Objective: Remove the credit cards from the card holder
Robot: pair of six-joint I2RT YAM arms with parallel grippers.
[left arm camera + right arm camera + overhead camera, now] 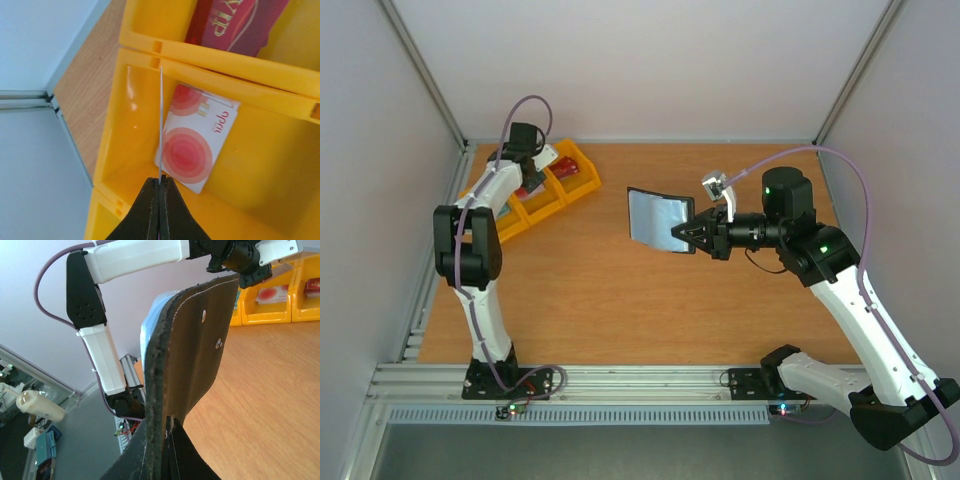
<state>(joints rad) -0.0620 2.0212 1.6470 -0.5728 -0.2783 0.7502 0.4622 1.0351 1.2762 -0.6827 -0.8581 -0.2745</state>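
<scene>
My right gripper is shut on the edge of the open black card holder and holds it upright above the table, grey-blue lining showing. In the right wrist view the card holder rises from my shut gripper, its dark outer side with two snaps facing the camera. My left gripper is over the yellow bins and is shut on a thin credit card, seen edge-on above a compartment. A white card with red circles lies flat in that compartment. A red card lies in the neighbouring compartment.
The row of yellow bins sits at the table's back left, against the left wall; it also shows in the right wrist view. White walls close the left, back and right sides. An aluminium rail runs along the near edge.
</scene>
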